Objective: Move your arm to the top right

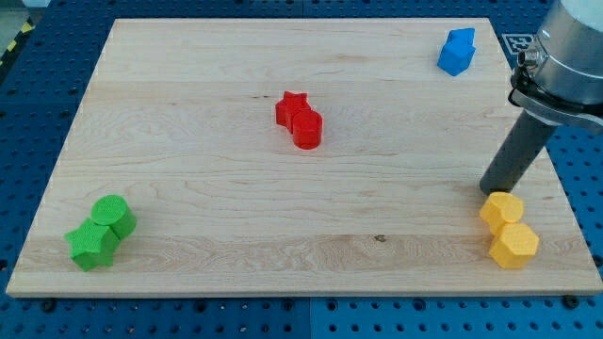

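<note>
My dark rod comes down from the view's right edge, and my tip (488, 189) rests on the wooden board (236, 122) at the right side. It sits just above the upper of two yellow blocks (501, 209), close to touching it. The second yellow block (513, 245) lies right below the first. A blue block (457, 51) lies near the board's top right corner, well above my tip. A red star block (291, 107) and a red cylinder (307, 128) touch each other near the middle.
A green cylinder (114, 216) and a green star block (91, 245) sit together at the board's bottom left. The board lies on a blue perforated table (38, 113). The arm's grey body (565, 56) hangs over the board's top right edge.
</note>
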You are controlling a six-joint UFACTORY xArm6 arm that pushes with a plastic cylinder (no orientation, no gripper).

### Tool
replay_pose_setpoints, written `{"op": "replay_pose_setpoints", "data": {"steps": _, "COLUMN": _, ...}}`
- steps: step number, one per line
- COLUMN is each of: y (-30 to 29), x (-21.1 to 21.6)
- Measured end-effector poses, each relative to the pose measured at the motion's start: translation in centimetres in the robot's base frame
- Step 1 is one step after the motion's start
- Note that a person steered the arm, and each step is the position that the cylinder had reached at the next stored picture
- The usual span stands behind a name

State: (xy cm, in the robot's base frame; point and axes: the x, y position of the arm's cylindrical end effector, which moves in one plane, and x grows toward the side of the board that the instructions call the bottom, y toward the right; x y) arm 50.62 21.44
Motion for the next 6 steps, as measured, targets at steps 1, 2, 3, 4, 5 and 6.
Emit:
{"op": "replay_pose_setpoints", "data": {"steps": 1, "y": -1.8, "x": -6.1}}
{"op": "replay_pose_setpoints", "data": {"steps": 2, "y": -7.8, "x": -12.5}}
{"op": "replay_pose_setpoints", "data": {"steps": 3, "y": -12.3, "x": -19.5}}
{"op": "replay_pose_setpoints", "data": {"steps": 4, "y": -11.5, "x": -29.4}}
{"op": "replay_pose_setpoints", "data": {"steps": 5, "y": -9.9, "x": -31.5}}
{"op": "replay_pose_setpoints", "data": {"steps": 6, "y": -8.6, "x": -31.4}}
